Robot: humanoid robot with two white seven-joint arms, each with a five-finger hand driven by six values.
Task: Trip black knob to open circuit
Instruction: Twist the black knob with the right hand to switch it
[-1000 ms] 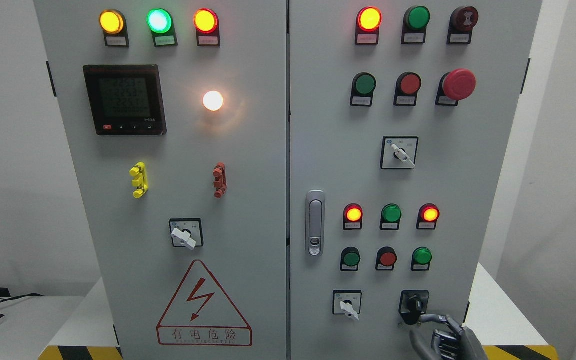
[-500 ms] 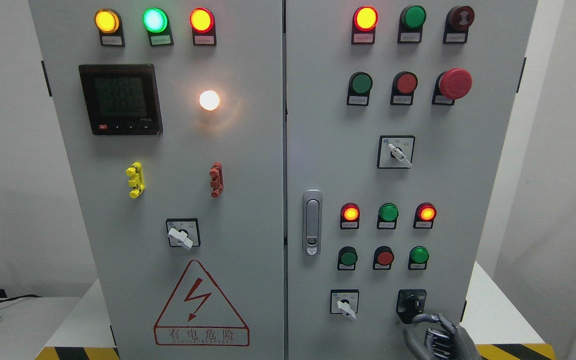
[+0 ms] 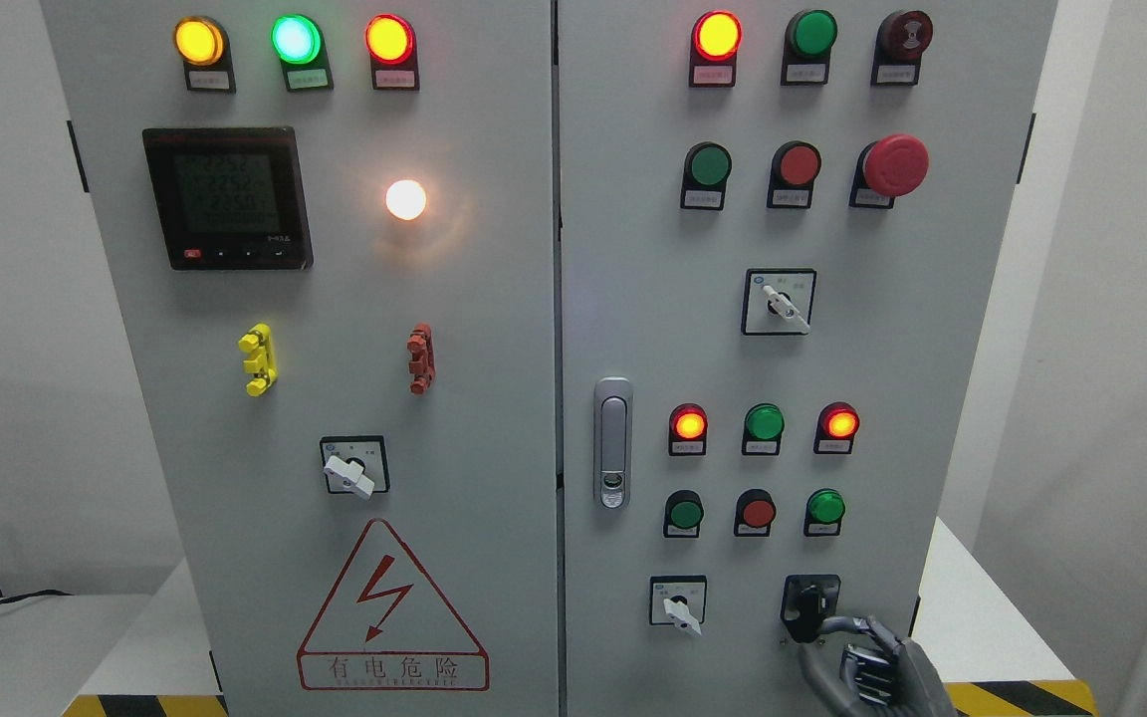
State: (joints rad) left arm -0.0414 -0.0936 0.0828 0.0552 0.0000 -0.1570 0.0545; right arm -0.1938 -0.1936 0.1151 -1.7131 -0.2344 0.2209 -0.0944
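A pale grey metal cabinet (image 3: pixel 494 299) carries a red-outlined triangular warning sign (image 3: pixel 391 609), a black rotary knob (image 3: pixel 809 605) and a red mushroom-shaped button (image 3: pixel 896 164).

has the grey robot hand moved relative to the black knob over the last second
No. The grey right hand sits just below and right of the black knob, fingers at its lower edge, as before; both shifted left together, so the camera moved.

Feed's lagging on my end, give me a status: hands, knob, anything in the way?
Right hand at the black knob, fingertips on its lower edge. Left hand out of view. White selector switch sits apart to the left; nothing blocking.
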